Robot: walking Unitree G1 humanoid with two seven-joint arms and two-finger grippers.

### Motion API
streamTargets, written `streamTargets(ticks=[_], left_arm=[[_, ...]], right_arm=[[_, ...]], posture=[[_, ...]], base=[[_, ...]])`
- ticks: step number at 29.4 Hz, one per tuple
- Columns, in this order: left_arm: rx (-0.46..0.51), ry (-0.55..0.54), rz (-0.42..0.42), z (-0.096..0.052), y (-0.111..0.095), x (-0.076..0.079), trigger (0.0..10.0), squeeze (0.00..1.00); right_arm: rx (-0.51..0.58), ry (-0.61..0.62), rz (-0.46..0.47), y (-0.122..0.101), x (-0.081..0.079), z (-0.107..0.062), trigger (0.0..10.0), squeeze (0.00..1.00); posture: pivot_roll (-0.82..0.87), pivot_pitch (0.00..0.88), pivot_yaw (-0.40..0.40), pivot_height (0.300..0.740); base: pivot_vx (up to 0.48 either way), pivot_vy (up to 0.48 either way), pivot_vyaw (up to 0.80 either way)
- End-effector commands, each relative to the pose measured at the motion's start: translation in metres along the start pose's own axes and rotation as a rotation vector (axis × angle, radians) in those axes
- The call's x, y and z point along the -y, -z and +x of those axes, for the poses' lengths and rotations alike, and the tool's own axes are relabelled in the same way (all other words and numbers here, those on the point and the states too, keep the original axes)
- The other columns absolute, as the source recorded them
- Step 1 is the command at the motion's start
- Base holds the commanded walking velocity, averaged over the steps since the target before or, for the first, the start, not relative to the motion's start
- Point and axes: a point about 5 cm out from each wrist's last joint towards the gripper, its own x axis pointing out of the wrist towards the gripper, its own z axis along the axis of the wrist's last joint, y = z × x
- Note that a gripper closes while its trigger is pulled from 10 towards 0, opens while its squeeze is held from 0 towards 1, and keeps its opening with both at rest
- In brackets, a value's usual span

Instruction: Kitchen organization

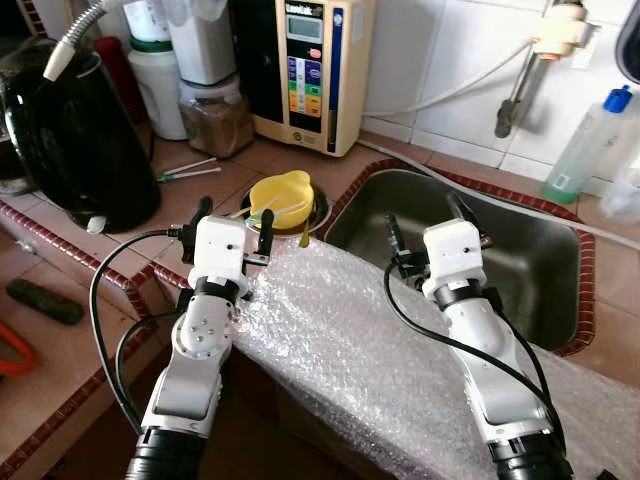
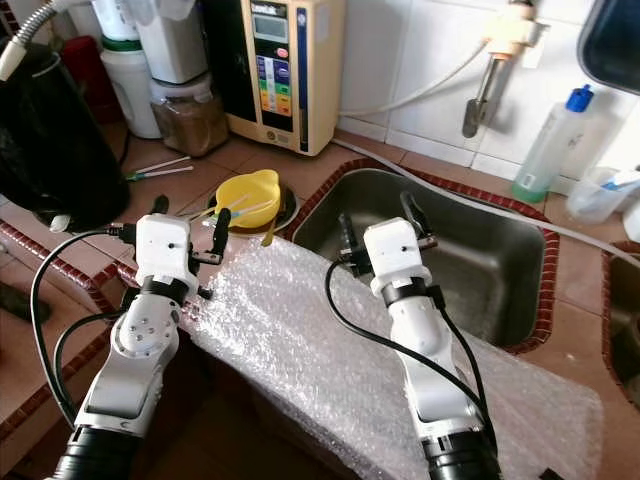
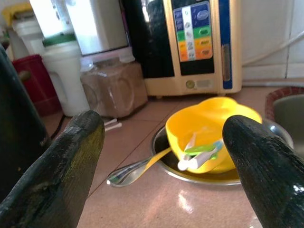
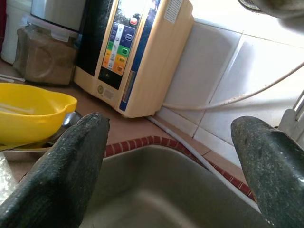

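Bubble wrap (image 1: 350,340) under arms; left tool (image 1: 233,225) near yellow bowl (image 1: 281,197).

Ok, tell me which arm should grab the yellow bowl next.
Left. The left claw is open and sits just short of the yellow bowl, which its wrist camera sees between its fingers. The right claw is over the sink, further from the bowl.
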Motion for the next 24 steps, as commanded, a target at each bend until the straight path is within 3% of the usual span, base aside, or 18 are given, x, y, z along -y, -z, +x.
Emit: streamTargets(ticks=[1,8,24], left_arm=[[-0.01,0.017,-0.023,0.004,-0.001,0.004,10.0,0.0],[-0.038,0.036,-0.048,0.007,0.006,0.003,10.0,0.0],[-0.068,0.056,-0.101,0.03,0.017,0.004,10.0,0.0]], right_arm=[[-0.015,-0.03,0.018,0.002,-0.002,0.001,10.0,0.0],[-0.022,-0.036,0.013,0.004,-0.002,-0.001,10.0,0.0],[-0.065,-0.086,0.043,0.011,-0.002,-0.01,10.0,0.0]], posture=[[0.06,0.0,-0.016,0.74],[0.05,0.0,-0.016,0.74],[0.02,0.0,-0.011,0.74]], base=[[0.0,0.0,0.0],[0.0,0.0,0.0],[0.0,0.0,0.0]])
